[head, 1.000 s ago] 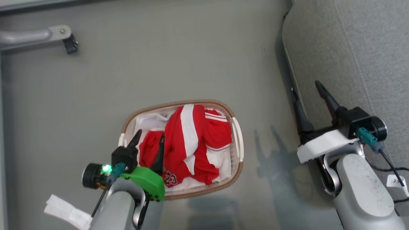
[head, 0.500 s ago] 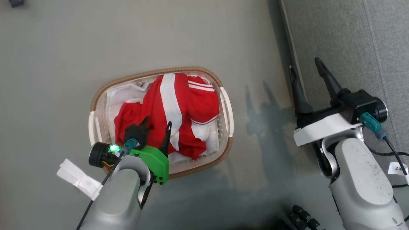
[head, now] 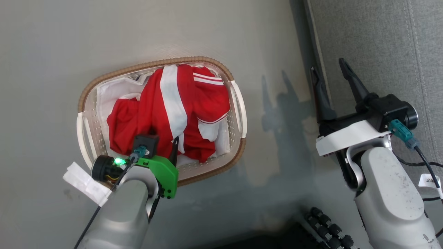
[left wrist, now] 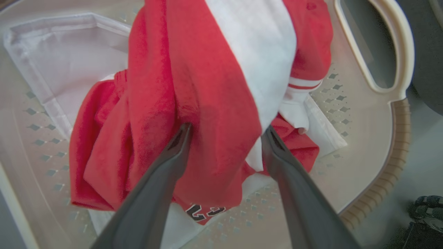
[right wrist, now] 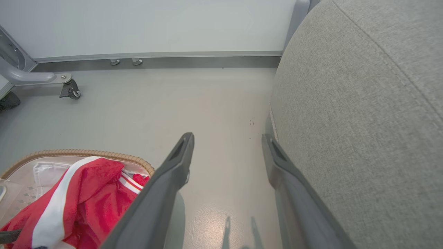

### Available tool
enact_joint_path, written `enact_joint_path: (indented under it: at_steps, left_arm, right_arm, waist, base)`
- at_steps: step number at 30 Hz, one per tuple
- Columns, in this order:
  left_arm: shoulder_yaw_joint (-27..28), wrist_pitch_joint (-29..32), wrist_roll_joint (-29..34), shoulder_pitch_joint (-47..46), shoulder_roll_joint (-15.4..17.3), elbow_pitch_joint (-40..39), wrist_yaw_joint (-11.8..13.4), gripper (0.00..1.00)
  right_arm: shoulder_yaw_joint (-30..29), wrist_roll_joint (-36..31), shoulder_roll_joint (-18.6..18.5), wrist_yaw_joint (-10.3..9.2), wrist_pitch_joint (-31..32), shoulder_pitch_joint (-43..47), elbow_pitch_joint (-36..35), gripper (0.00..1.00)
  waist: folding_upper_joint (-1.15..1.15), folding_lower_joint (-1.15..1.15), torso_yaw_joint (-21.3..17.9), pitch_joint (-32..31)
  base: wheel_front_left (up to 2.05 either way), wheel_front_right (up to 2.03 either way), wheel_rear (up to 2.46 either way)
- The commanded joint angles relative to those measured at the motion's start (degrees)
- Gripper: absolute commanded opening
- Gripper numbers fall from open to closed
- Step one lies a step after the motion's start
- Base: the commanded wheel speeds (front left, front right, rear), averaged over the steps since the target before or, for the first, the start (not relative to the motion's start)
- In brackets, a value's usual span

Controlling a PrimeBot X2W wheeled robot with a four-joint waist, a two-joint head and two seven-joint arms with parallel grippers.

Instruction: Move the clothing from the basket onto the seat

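Note:
The clothing [head: 173, 103], bright red with broad white stripes, lies heaped in the basket [head: 152, 64], an oval white perforated tub with a brown rim on the floor. My left gripper [head: 162, 136] reaches down into the basket from its near side. In the left wrist view the left gripper [left wrist: 227, 128] is open, its fingers either side of a raised fold of the clothing [left wrist: 193, 86], tips against the cloth. My right gripper [head: 327, 65] hangs open and empty beside the front edge of the seat [head: 373, 45], a light grey sofa.
A white liner [head: 110, 91] shows in the basket's far left corner. In the right wrist view a grey castor leg [right wrist: 69, 90] stands by the far wall, with the seat [right wrist: 363, 103] close on the right. A dark ridged part [head: 325, 224] sits at the bottom edge.
The head camera has tilted, so the whole picture has shifted. My left gripper has gone down deeper into the basket onto the red clothing. The right gripper has moved lower, still open.

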Motion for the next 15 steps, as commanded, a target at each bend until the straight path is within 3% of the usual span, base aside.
enact_joint_path:
  at_steps: [1, 15]
  left_arm:
    - [-0.12, -0.02, -0.33, -2.00, 0.36, 0.57, 0.60, 1.00]
    - [-2.72, -0.02, 0.17, -8.71, 0.38, 4.29, 3.20, 1.00]
  right_arm:
    - [0.03, 0.11, 0.04, -0.02, -0.25, -0.90, -0.22, 1.00]
    - [-0.07, 0.65, 0.27, -0.02, -0.24, -2.33, -0.89, 1.00]
  waist:
    - [0.00, -0.01, -0.24, 0.84]
    - [0.00, -0.01, -0.41, 5.55]
  base:
    - [0.00, 0.00, 0.00]
    - [0.00, 0.00, 0.00]
